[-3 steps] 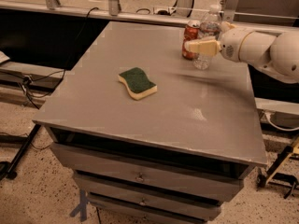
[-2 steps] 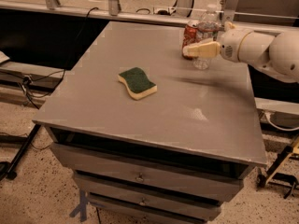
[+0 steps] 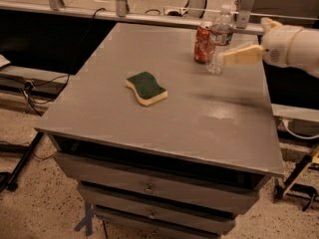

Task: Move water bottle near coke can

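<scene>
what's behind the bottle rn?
The can stands close behind and left of the bottle, its right edge covered by the bottle. Beyond is the table's far edge. The gripper sits at the bottle's lower right; contact can't be told.

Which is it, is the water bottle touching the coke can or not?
Cannot tell. In the camera view the water bottle overlaps the coke can, hiding any gap or contact. The pincer sits just right of the bottle in the picture.
</scene>
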Controlling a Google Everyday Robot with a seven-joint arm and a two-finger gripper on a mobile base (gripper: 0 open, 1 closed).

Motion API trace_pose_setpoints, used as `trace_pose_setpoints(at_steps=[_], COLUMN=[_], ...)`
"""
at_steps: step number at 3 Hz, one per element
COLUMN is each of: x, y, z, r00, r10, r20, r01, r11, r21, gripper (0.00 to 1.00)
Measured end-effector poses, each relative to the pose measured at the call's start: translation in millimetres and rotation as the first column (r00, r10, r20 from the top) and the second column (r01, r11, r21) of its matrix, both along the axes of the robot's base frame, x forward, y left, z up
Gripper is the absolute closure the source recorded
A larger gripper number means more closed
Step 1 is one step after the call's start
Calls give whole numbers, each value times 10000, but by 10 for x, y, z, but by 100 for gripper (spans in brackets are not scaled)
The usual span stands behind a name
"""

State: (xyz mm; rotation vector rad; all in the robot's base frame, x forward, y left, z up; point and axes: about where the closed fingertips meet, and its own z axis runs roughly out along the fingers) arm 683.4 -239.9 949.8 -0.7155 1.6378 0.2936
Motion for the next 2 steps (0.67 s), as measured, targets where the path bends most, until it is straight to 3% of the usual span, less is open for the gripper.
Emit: trace_pose_setpoints(at_steps=[1,2], x=[-623,-687], y=[-418,-473], z=[277,248], r00=[9998,10000], r10=[32,30], r20=[173,85], r01=[-17,-22], r11=[9962,9957], r21=[-871,-930], gripper=[0,0])
